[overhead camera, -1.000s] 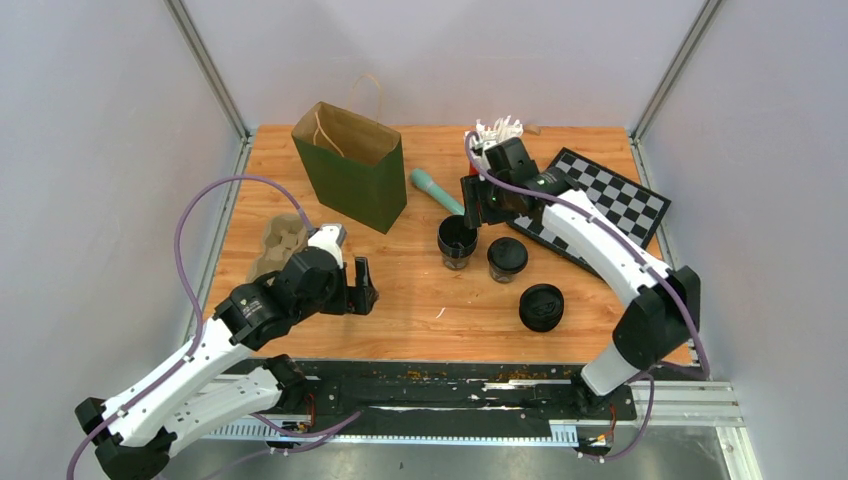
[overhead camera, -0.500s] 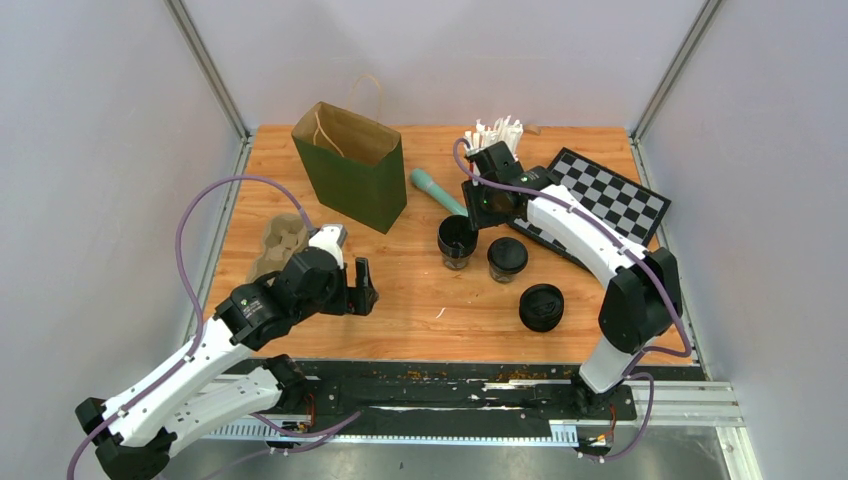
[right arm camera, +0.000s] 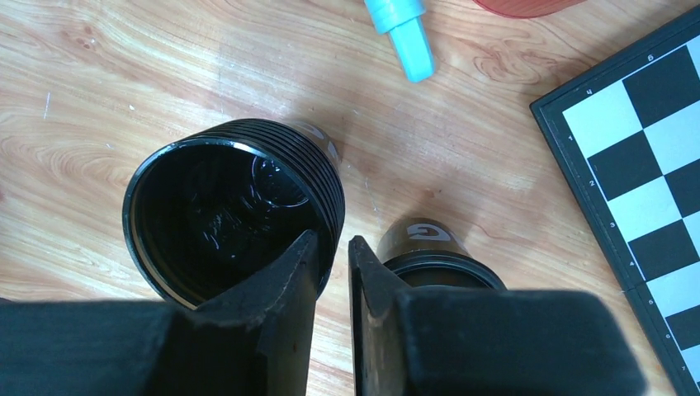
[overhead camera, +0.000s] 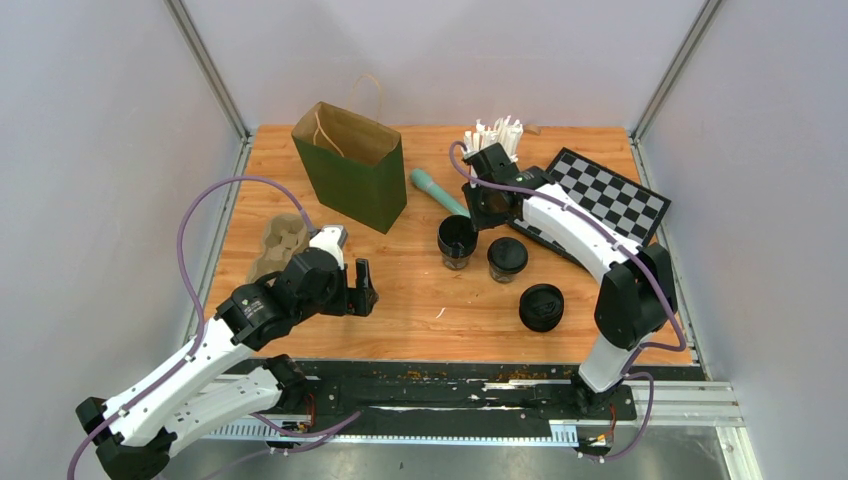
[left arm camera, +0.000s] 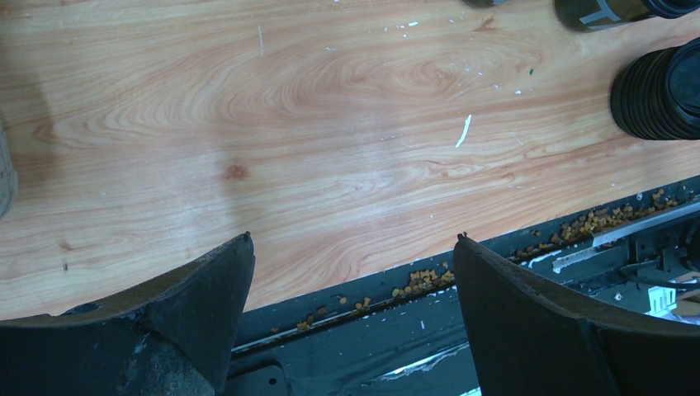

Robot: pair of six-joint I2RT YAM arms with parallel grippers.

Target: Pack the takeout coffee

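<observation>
The open black ribbed plastic cup (right arm camera: 206, 206) stood at the centre of the overhead view on the wooden counter (overhead camera: 420, 280), just left of a lidded black cup (overhead camera: 507, 255). The right pincer (right arm camera: 334, 243) pinched its wall narrowly, one finger inside and one outside. The left pincer (left arm camera: 353, 239) gaped wide above bare counter, lower left. A green paper bag (overhead camera: 350, 165) stood upright, upper left.

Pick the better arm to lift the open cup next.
Right. The right gripper straddles the open cup rim, jaws closed on it; the left gripper hangs open over the table, far from it.
</observation>
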